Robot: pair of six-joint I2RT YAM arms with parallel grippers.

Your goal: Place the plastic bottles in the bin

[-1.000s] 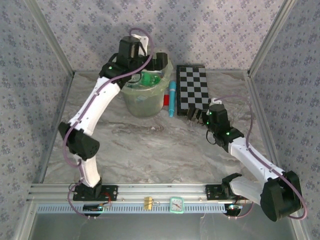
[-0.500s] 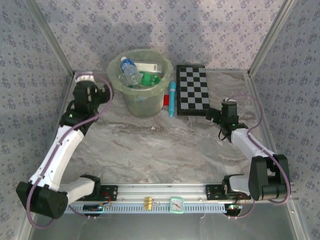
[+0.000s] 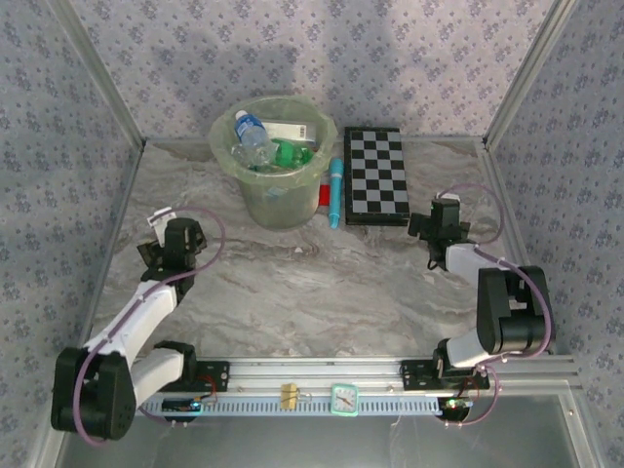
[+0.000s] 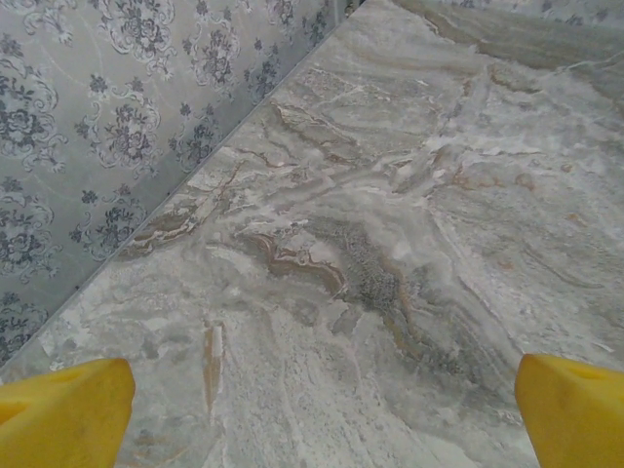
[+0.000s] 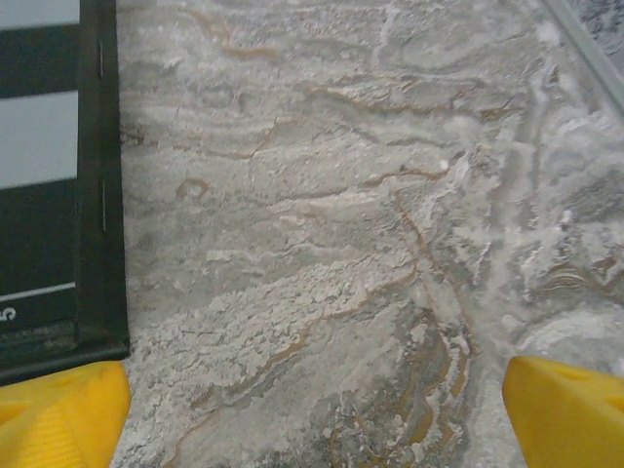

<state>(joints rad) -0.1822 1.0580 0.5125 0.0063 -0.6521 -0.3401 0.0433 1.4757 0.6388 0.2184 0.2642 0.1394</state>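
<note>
The left gripper is spread wide, its yellow fingertips at the two lower corners of the left wrist view with bare marble-patterned counter between them. It hangs over the left side of the counter, close to where the surface meets the patterned side wall, with its arm folded low.

The right gripper is also spread wide and pinching nothing, with grey-and-brown veined counter between its yellow fingertips. It sits over the right side of the counter, just beside the near right corner of the black-and-white checkerboard.

At the far middle of the counter stands the bin, a round pale-green bucket lined with a clear bag. The plastic bottles lie inside it: a clear bottle with a blue cap on top, a green bottle beside it, others hidden underneath.

A slim teal tube lies between bin and checkerboard, with a small red block next to it, by the bin wall.
</note>
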